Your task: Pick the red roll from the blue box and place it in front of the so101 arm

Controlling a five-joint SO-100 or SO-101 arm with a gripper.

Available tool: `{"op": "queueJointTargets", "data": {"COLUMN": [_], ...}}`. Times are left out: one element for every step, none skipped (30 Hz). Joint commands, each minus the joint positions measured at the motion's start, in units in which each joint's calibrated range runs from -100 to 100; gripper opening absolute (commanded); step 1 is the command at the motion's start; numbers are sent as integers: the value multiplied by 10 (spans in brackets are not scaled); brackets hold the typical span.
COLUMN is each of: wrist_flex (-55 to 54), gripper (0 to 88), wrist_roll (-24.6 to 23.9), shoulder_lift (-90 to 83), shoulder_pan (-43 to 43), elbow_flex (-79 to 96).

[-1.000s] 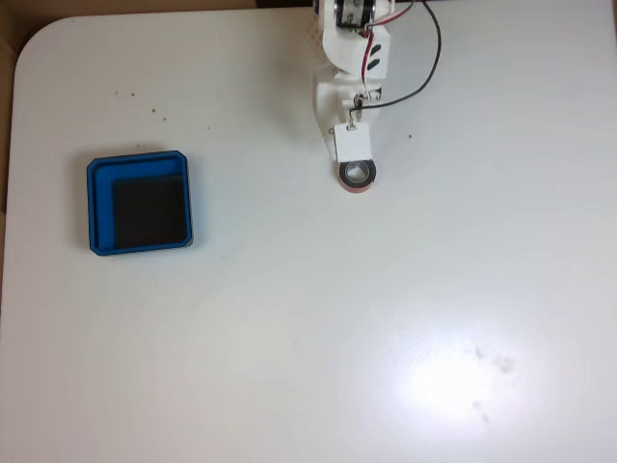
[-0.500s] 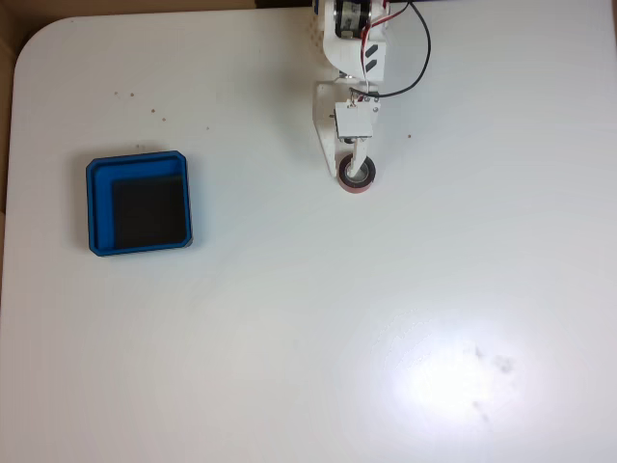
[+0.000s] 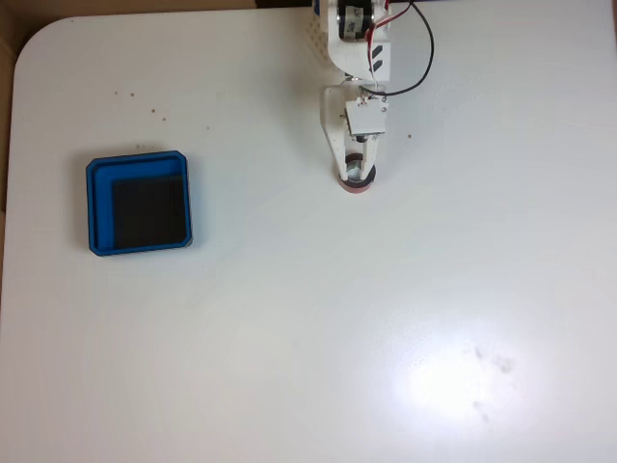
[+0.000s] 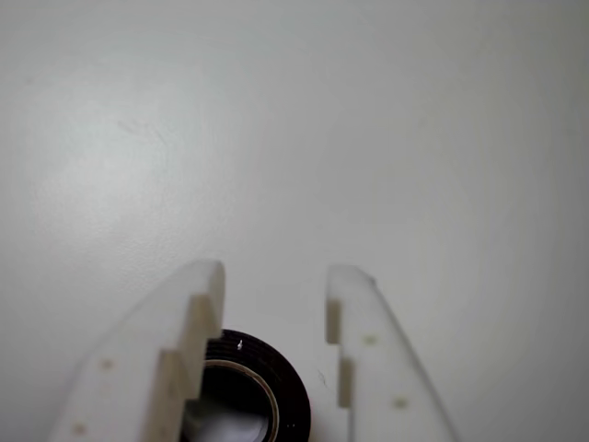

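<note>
Red roll (image 3: 358, 177): likely light, rigid ring on table (image 3: 386, 318); grip across outer rim. Gripper (image 4: 274, 287) only slightly open, roll between fingers, unclamped

My own fingers cover part of the red roll (image 3: 359, 182) in the fixed view; the wrist view's near edge crops it.

Red roll (image 3: 358, 180), bright-blue box (image 3: 138, 204) with black floor, white arm (image 3: 352, 72), white table (image 3: 308, 318).

White so101 arm (image 3: 352, 58), black servos, red-black wires
</note>
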Motion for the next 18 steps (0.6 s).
{"op": "queueJointTargets", "data": {"wrist_flex": [-12, -12, -12, -12, -12, -12, -12, -12, -12, -12, -12, -12, -12, -12, -12, -12, -12, -12], "gripper": [94, 82, 66, 46, 22, 10, 0, 1, 5, 7, 7, 7, 7, 7, 7, 7, 7, 7], "wrist_roll": [3, 3, 3, 3, 3, 2, -1, -2, 1, 1, 1, 1, 1, 1, 1, 1, 1, 1], "shoulder_lift": [-17, -17, -17, -17, -17, -17, -17, -16, -15, -12, -12, -12, -12, -12, -12, -12, -12, -12], "shoulder_pan": [2, 2, 2, 2, 2, 3, 3, 3, 2, 2, 2, 2, 2, 2, 2, 2, 2, 2], "elbow_flex": [7, 7, 7, 7, 7, 7, 7, 7, 7, 7, 7, 7, 7, 7, 7, 7, 7, 7]}}
